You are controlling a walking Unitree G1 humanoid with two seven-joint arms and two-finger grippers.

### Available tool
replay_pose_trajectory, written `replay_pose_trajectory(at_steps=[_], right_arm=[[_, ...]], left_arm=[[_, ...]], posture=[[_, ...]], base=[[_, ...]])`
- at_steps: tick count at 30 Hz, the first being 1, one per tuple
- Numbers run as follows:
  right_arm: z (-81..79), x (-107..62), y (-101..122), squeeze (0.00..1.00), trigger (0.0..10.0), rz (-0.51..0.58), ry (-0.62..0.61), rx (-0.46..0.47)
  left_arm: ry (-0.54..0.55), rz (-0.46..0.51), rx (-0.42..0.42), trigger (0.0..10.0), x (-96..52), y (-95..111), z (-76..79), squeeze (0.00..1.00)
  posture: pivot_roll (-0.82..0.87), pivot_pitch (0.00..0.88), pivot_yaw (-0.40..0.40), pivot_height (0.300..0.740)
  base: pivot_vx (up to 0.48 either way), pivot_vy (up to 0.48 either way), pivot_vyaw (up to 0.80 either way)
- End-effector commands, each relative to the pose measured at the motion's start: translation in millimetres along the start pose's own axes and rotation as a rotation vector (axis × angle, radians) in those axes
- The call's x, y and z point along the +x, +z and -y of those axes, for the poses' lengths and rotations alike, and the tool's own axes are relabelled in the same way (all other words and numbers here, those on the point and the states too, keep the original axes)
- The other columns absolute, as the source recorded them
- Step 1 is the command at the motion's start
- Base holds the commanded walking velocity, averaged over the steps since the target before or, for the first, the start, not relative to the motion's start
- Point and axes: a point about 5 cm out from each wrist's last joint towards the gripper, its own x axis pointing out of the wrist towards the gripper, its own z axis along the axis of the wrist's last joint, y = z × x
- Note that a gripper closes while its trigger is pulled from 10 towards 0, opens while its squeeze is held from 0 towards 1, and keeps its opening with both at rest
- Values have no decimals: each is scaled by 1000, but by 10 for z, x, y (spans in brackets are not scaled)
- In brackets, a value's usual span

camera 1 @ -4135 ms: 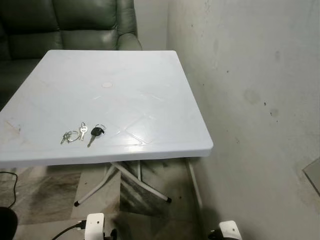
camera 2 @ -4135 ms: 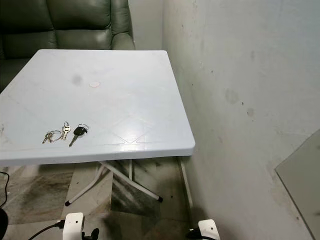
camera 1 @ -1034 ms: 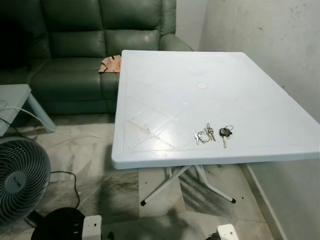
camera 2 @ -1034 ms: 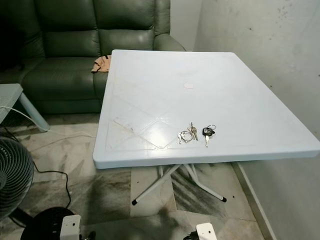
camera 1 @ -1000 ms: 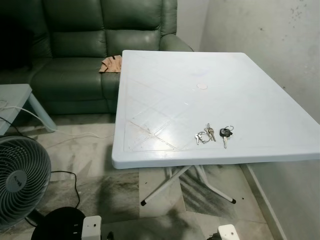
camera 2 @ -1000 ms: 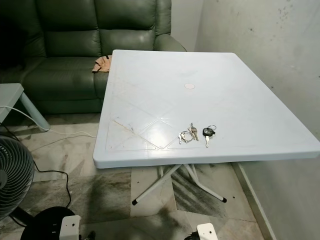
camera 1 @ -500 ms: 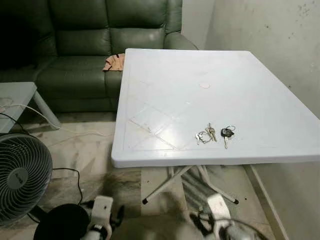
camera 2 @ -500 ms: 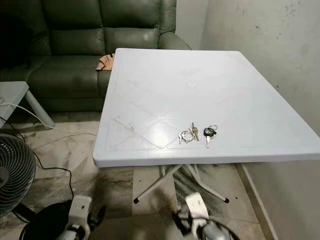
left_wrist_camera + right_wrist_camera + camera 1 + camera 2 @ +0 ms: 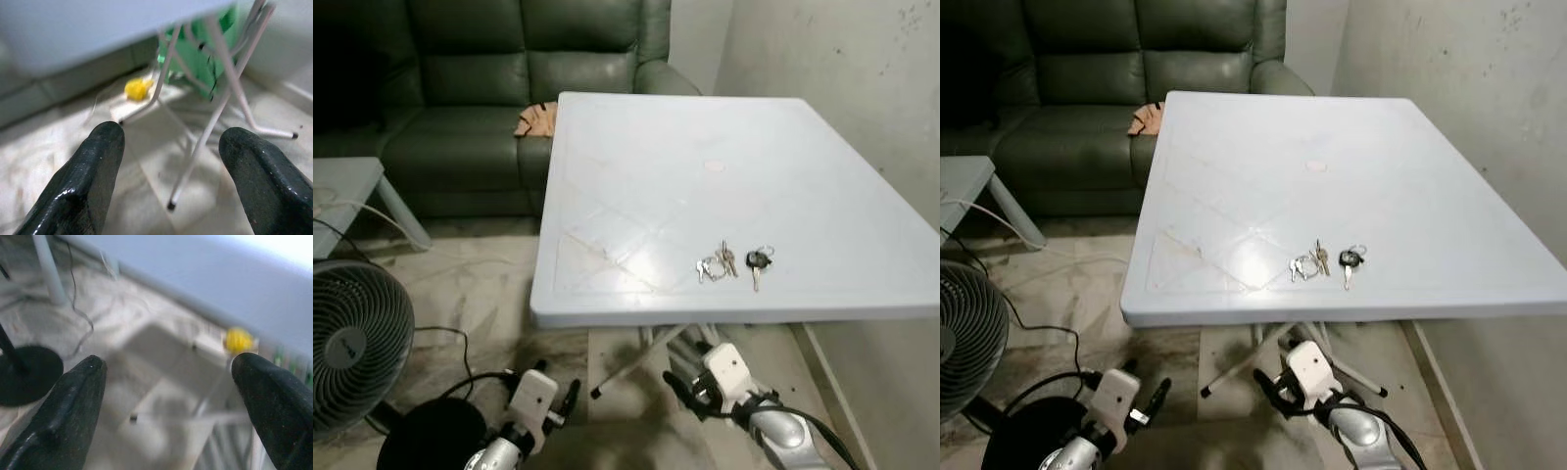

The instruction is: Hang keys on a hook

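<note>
Lying flat near the front edge of the white square plastic table (image 9: 636, 166) are two separate sets of metal keys. One is the bunch of small silver keys on a wire ring (image 9: 716, 263), with its blades fanned apart; the other is the single key with a black plastic head and a small ring (image 9: 757, 262), just beside the bunch and not touching it. Both grippers are below the table edge, over the tiled floor. The left gripper (image 9: 168, 161) has its two black fingers (image 9: 93, 181) spread wide, with the table's white folding legs (image 9: 215, 103) between them. The right gripper (image 9: 168, 406) likewise has its fingers (image 9: 68, 411) wide apart, holding nothing. One dark green leather sofa (image 9: 509, 69) stands behind the table, and one round floor fan (image 9: 352, 348) stands at the robot's left.
</note>
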Motion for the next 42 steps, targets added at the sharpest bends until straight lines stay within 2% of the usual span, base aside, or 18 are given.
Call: replay_pose_trajectory(at_steps=[1, 8, 12, 14, 17, 24, 33, 36, 42], right_arm=[[-9, -4, 75, 0, 10000, 60, 27, -29], [48, 5, 219, 0, 10000, 168, -14, -24], [53, -34, 204, 0, 10000, 164, -11, -40], [51, -43, 191, 0, 10000, 162, -16, -39], [50, -37, 209, 0, 10000, 175, -24, -33], [72, 4, 262, 0, 10000, 202, -53, 3], [162, 1, 258, 0, 10000, 197, -88, 62], [262, 51, 356, 0, 10000, 232, -138, 99], [329, 97, 417, 0, 10000, 255, -186, 158]], left_arm=[[-45, 34, 42, 10000, -11, 45, 28, 0], [-85, 71, 110, 10000, -34, 104, 19, 0], [-114, 81, 161, 10000, -63, 127, 9, 0], [-109, 88, 150, 10000, -74, 134, 18, 0], [-134, 119, 181, 10000, -76, 191, 47, 0], [-120, 179, 195, 10000, -59, 345, 18, 0], [-75, 226, 193, 10000, -67, 503, -56, 0], [12, 264, 140, 10000, -66, 620, -173, 0], [89, 287, 74, 10000, -57, 723, -262, 0]], posture=[[-66, 0, -32, 728], [-63, 0, -26, 728], [-62, 0, -23, 728], [-65, 0, -18, 728], [-63, 0, -18, 728], [-62, 0, -16, 728], [-49, 0, -28, 728], [-46, 0, -38, 728], [-42, 0, -46, 728]], base=[[0, 0, 0], [0, 0, 0], [0, 0, 0], [0, 0, 0], [0, 0, 0], [0, 0, 0], [0, 0, 0], [0, 0, 0], [0, 0, 0]])
